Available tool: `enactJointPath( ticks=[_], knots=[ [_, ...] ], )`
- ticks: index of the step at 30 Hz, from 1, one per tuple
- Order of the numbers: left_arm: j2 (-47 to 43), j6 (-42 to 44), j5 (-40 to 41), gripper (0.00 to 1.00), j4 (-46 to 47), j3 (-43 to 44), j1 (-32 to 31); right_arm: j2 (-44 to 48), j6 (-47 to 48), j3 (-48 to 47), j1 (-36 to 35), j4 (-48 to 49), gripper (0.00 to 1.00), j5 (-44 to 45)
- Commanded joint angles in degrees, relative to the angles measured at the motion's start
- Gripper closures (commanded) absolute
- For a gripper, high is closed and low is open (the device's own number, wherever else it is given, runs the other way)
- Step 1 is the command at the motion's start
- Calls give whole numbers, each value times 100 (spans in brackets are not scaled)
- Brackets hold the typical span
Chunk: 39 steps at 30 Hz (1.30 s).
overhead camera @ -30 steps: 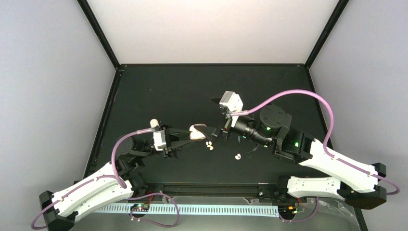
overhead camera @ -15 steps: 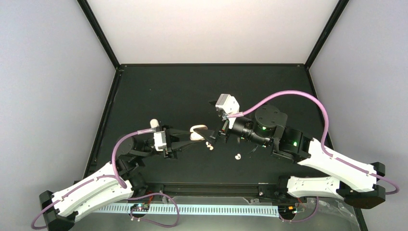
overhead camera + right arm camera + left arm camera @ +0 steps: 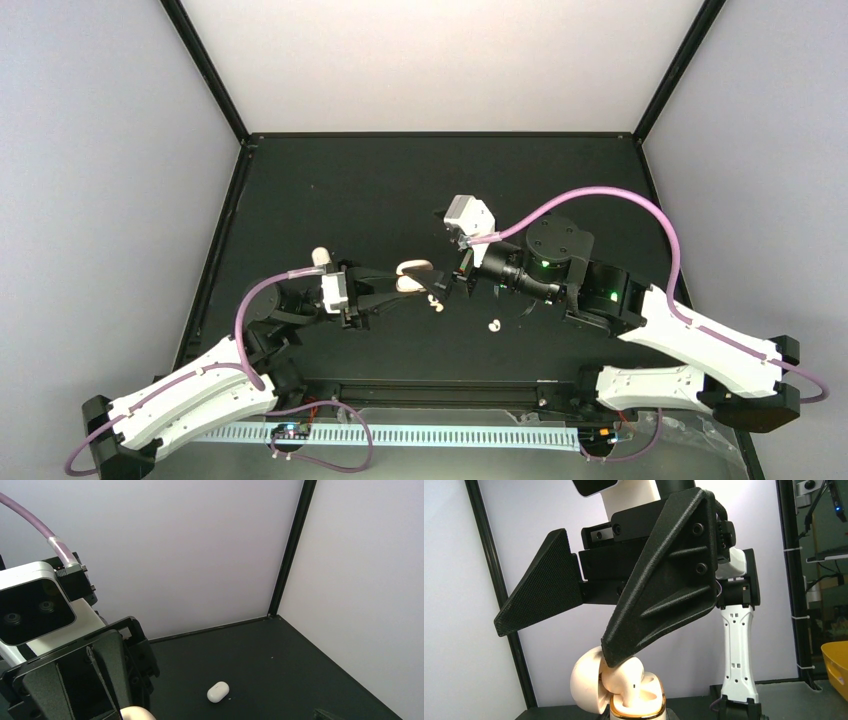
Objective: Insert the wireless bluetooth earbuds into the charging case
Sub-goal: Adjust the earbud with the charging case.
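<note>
One bean-shaped earbud half-seated in open charging case. Right claw, spread wide, rests one tip on it. Left claw pinches case mid-tabletop. Judged light, slick, hard, easily flicked: hold by rounded sides, press gently.

The right gripper, its two black fingers spread apart, hangs over a cream charging case with a gold rim and its lid tipped open to the left, the nearer fingertip touching a curled white earbud sitting partly in the case's well, a white arm segment upright behind.
</note>
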<state>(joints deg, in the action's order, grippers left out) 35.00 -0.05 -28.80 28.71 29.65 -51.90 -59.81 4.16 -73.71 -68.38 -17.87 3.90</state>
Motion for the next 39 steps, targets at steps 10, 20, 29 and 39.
enactJointPath(
  ticks=[10, 20, 29, 39],
  knots=[
    [-61, 50, -170, 98, 48, 155, -41, -10, 53, -249, 18, -371, 0, 143],
    [-72, 6, -260, 98, -14, 138, -40, -2, 70, -258, 24, -397, 0, 225],
    [-106, -21, -327, 98, -82, 129, -42, 44, 128, -271, 20, -444, 0, 252],
    [-112, -80, -359, 98, -136, 120, -42, 122, 165, -240, 25, -535, 0, 276]
  ],
)
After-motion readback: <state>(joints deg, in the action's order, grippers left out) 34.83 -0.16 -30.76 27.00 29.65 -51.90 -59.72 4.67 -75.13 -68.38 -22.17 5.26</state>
